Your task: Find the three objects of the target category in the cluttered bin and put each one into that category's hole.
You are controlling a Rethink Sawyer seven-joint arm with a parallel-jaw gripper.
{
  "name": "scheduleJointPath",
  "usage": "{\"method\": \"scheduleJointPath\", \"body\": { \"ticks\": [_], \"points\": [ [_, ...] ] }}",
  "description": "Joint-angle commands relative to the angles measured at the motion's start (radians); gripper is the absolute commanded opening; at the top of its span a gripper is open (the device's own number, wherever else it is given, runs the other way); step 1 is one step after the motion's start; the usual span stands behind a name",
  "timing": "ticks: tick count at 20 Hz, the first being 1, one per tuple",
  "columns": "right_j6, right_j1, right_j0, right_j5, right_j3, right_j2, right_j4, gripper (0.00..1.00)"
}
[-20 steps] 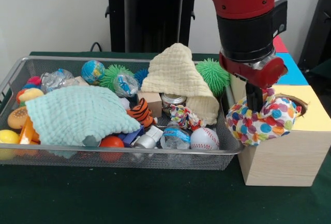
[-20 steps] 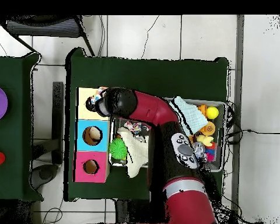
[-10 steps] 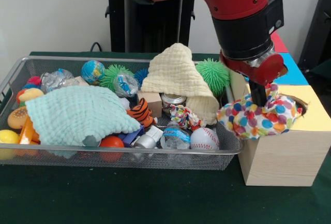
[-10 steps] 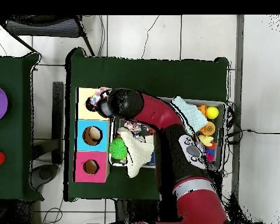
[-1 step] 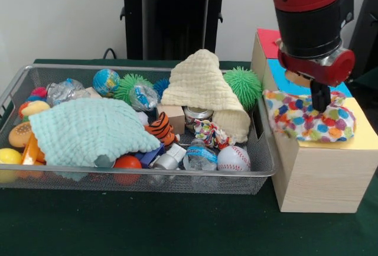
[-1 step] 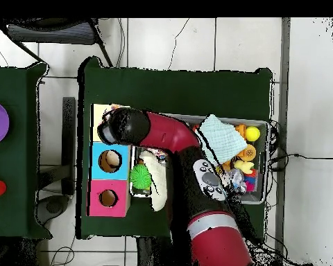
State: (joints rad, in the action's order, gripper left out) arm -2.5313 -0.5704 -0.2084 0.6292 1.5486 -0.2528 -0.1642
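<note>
Your gripper clamps the polka-dot cloth, which is spread over the wooden box's yellow top.

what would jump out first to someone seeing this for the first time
Most striking is the big red and black arm coming down over the wooden box beside the bin, with a polka-dot cloth bunched on the box's yellow top under the gripper. Next is the wire bin, crammed with toys, a mint cloth and a cream cloth.
</note>
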Motion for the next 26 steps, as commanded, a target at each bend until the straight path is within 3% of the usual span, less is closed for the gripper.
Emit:
{"method": "scheduleJointPath", "body": {
  "ticks": [1,6,12,17,20,24,26],
  "points": [
    [0.008,0.044,0.01,-0.056,-0.011,-0.01,0.058,0.0],
    [-0.016,0.085,0.033,-0.101,0.006,-0.018,0.062,0.0],
    [-0.049,0.153,0.086,-0.218,-0.027,0.055,0.106,0.0],
    [-0.021,0.18,0.078,-0.263,-0.027,0.04,0.1,0.0],
    [-0.051,0.19,0.128,-0.282,-0.063,0.121,0.128,0.0],
    [-0.072,0.202,0.207,-0.22,-0.127,0.262,0.174,0.0],
    [-0.057,0.2,0.218,-0.186,-0.125,0.289,0.188,0.0]
  ]
}}
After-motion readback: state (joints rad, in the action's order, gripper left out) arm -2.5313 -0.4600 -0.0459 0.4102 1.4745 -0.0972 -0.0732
